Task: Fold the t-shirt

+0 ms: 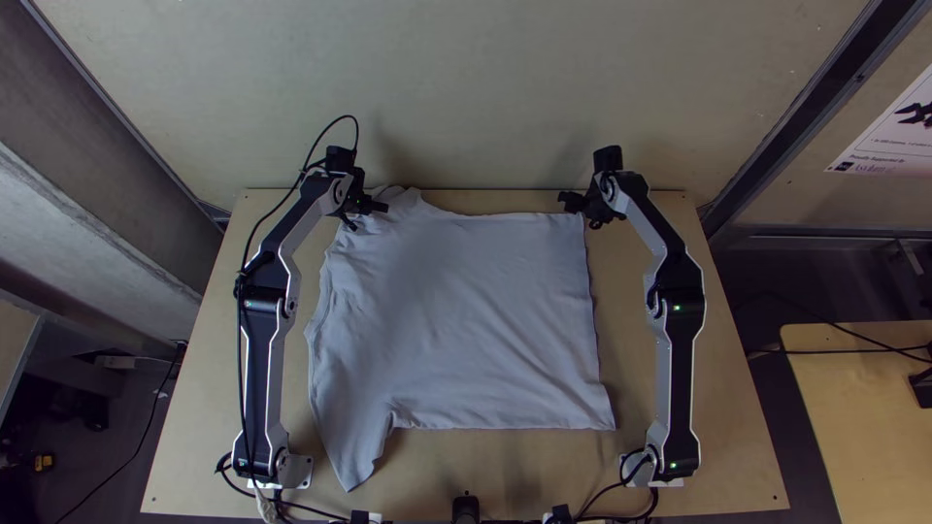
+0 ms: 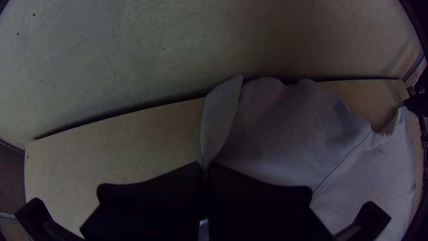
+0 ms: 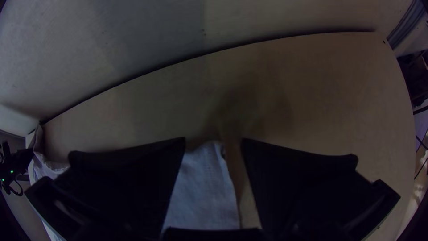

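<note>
T-shirt [image 1: 466, 311] lies mostly spread, left pincer [image 1: 369, 207] clamping cloth.

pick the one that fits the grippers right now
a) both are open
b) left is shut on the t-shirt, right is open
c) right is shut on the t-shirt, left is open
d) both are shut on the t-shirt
b: the left gripper pinches cloth of the t-shirt between its fingers, while the right gripper's fingers stand apart at a corner.

Part of the t-shirt [image 1: 466, 320] hidden inside the left pincer [image 1: 367, 211]
</note>
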You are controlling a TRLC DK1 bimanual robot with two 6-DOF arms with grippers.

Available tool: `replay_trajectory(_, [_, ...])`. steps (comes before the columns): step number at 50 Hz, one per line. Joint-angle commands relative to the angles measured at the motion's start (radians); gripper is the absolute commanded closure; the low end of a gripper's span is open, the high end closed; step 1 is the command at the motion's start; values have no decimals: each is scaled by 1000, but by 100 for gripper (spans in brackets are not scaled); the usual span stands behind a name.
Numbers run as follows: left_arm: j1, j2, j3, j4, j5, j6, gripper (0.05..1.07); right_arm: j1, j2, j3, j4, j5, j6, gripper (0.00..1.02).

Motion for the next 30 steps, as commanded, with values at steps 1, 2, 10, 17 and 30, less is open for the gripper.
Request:
replay_trajectory(1, [8, -40, 6, -24, -6, -19, 105, 23, 40, 38, -6, 5, -22, 91])
replay_trajectory(2, [8, -40, 6, -24, -6, -20, 105, 25, 44, 42, -6, 5, -26, 94])
replay_trajectory(10, [11, -52, 6, -24, -7, -25, 105, 25, 49, 58, -9, 5, -29, 100])
replay_trajectory(17, [21, -60, 6, -24, -7, -35, 105, 23, 46, 73, -28, 5, -30, 100])
replay_trajectory(30, [27, -95, 6, -14, -6, -75, 105, 6, 27, 98, -28, 9, -27, 100])
